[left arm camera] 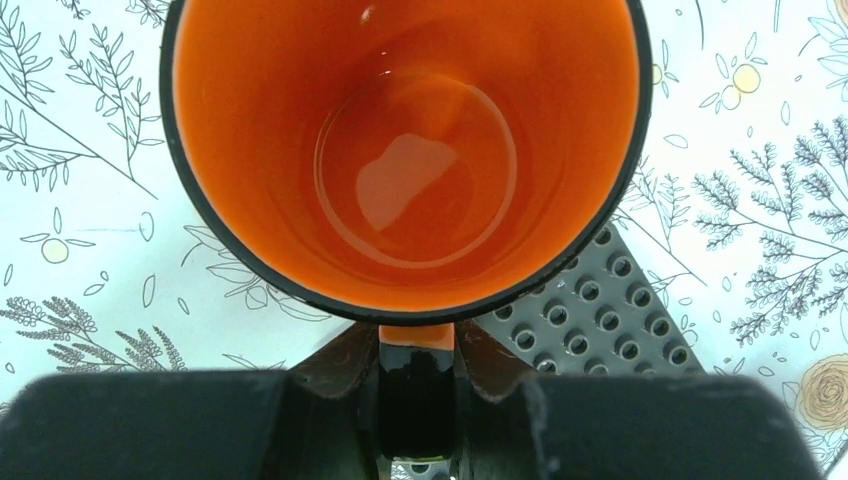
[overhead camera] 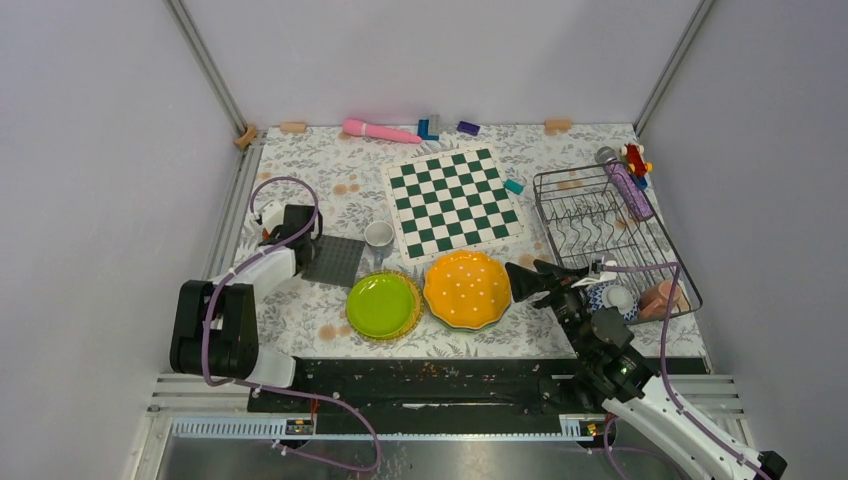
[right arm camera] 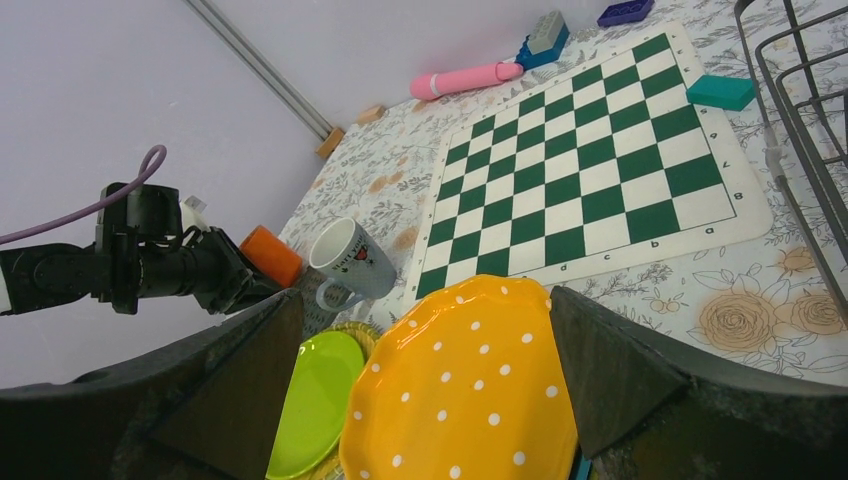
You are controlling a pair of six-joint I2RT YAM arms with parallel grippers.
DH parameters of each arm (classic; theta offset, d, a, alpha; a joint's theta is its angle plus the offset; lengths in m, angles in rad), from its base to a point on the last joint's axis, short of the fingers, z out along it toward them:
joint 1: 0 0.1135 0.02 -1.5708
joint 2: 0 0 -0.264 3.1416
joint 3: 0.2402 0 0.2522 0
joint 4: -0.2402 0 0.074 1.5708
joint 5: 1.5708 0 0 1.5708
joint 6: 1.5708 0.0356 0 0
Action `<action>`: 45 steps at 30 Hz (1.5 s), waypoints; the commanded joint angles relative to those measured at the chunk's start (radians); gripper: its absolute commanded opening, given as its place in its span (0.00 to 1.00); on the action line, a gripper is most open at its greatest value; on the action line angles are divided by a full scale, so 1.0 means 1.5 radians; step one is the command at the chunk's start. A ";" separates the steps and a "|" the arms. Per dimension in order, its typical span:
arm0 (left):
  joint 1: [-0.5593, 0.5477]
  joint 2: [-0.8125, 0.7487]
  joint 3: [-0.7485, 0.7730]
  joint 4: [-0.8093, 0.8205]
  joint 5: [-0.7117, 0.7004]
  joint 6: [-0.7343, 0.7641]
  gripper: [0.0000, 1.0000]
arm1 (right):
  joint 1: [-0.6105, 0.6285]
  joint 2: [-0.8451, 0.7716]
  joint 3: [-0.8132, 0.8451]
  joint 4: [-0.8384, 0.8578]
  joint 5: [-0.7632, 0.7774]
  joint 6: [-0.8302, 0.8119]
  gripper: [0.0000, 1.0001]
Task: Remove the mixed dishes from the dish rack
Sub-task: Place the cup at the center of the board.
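Our left gripper (left arm camera: 417, 352) pinches the glossy orange cup (left arm camera: 405, 150) by its handle, right gripper (right arm camera: 430, 370) wide; we'd lower it level, clear of the grey studded baseplate (left arm camera: 600, 320) at 4 o'clock.

Dark wire dish rack (overhead camera: 585, 225) sits on the table's right side, with a pink cup (overhead camera: 663, 298) in its near end. Already out: orange white-dotted scalloped plate (overhead camera: 467, 288), lime-green plate (overhead camera: 382, 305) right beside it, and white mug (overhead camera: 379, 236) upright behind them. Orange cup (left arm camera: 410, 150) is pinched by its handle in the left claw (left arm camera: 417, 350).
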 commanded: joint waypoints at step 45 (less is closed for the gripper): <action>-0.002 -0.502 -0.087 0.030 0.483 0.055 0.99 | -0.003 0.028 0.135 -0.289 0.268 0.025 0.99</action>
